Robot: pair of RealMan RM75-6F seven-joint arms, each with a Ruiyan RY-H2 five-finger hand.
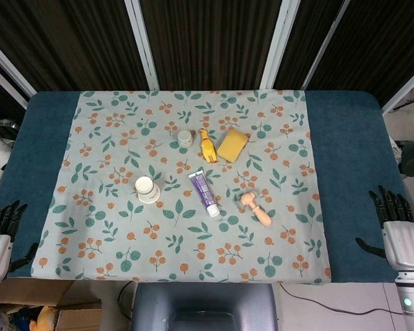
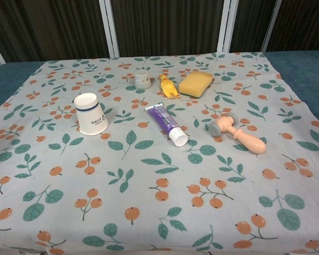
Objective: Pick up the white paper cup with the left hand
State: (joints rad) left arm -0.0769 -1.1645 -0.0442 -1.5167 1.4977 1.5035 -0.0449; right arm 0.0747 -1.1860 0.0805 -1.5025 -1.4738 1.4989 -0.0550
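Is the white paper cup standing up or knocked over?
Standing up. In the chest view the white paper cup stands on its wider end on the tablecloth, narrower flat end up.

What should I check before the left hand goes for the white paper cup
1. White paper cup standing, mouth down: ok.
2. Left hand holds nothing, fingers apart: ok.
3. Cloth between the left hand and the cup free of objects: ok.
4. Nearest neighbour, the purple tube, lies apart from the cup: ok.
5. Right hand parked at the right table edge, away from the cup: ok.
6. Cup filled: no, its mouth is down.
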